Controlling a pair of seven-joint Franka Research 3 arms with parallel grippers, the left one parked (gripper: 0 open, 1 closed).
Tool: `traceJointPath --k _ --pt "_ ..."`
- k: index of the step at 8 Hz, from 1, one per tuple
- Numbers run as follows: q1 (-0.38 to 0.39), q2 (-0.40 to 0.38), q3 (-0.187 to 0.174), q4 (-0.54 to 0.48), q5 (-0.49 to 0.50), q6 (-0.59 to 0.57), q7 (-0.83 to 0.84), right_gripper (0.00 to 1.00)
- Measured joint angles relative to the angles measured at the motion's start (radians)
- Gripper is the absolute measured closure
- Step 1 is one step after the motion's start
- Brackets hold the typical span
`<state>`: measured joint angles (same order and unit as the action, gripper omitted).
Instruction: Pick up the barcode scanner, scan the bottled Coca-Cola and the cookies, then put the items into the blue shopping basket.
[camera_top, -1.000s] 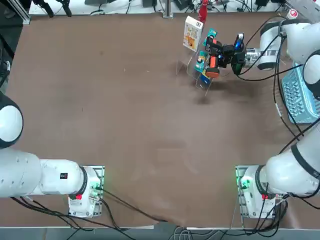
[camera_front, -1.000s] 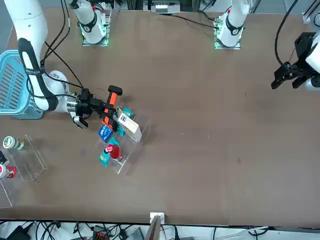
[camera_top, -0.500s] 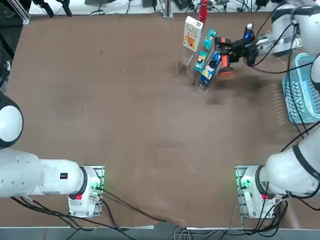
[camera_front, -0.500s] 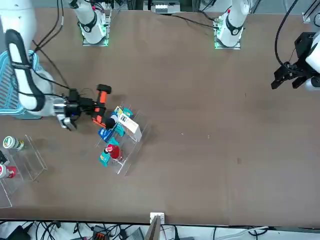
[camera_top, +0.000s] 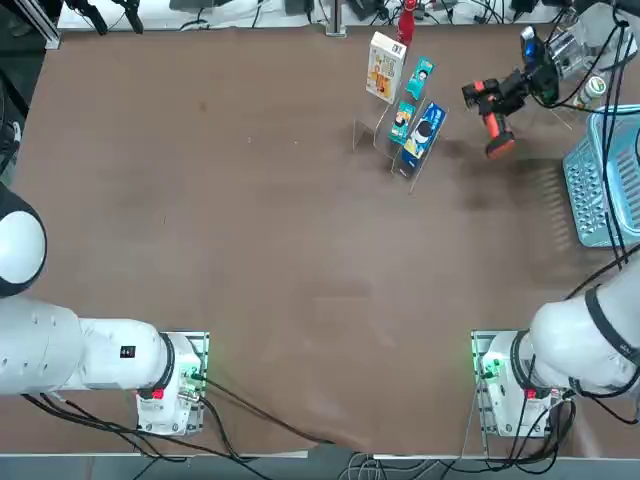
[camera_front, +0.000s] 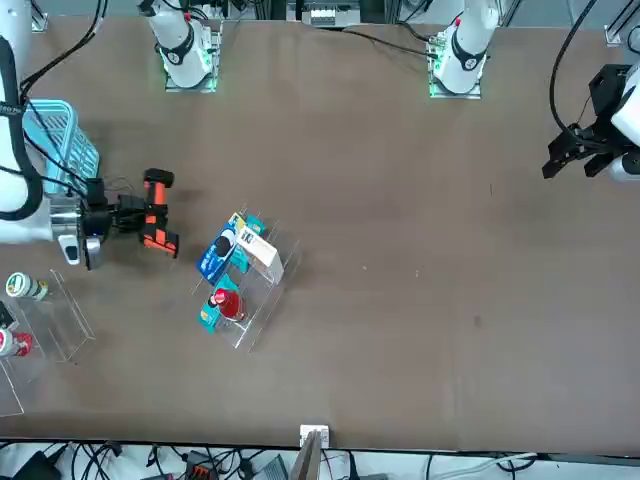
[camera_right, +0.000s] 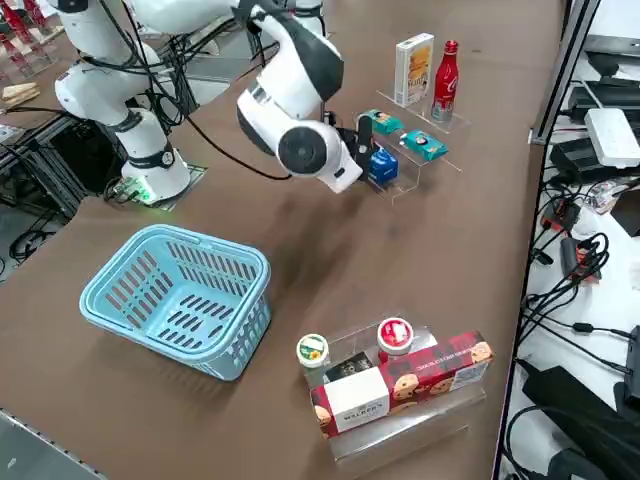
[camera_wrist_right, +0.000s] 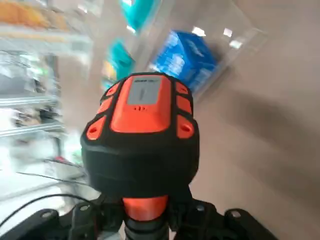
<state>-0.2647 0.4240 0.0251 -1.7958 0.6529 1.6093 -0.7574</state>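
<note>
The barcode scanner (camera_top: 489, 110) hangs above the table, clamped in the right gripper (camera_top: 512, 88), between the clear display rack (camera_top: 395, 140) holding the blue box and teal packets and the blue shopping basket (camera_top: 606, 178).

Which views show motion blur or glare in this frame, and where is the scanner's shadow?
Right wrist view: the barcode scanner is sharp, the packets behind smear, and glare spots mark the clear stand. Top view: a soft shadow lies on the table below the scanner, and the basket edge looks smeared. Front view: crisp, with the right tool shut on the scanner.
</note>
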Motion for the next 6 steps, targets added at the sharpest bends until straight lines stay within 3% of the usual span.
traceJointPath --k 2,4,5,6 --pt "0.03 -0.05 0.007 0.005 -0.237 0.048 0.15 0.57" --pt "0.09 -0.119 0.015 -0.014 -0.409 0.088 0.314 0.57" --pt "0.127 -0.176 0.016 -0.082 -0.481 0.171 0.393 0.57" --pt "0.166 -0.257 0.019 -0.213 -0.527 0.305 0.465 0.57"
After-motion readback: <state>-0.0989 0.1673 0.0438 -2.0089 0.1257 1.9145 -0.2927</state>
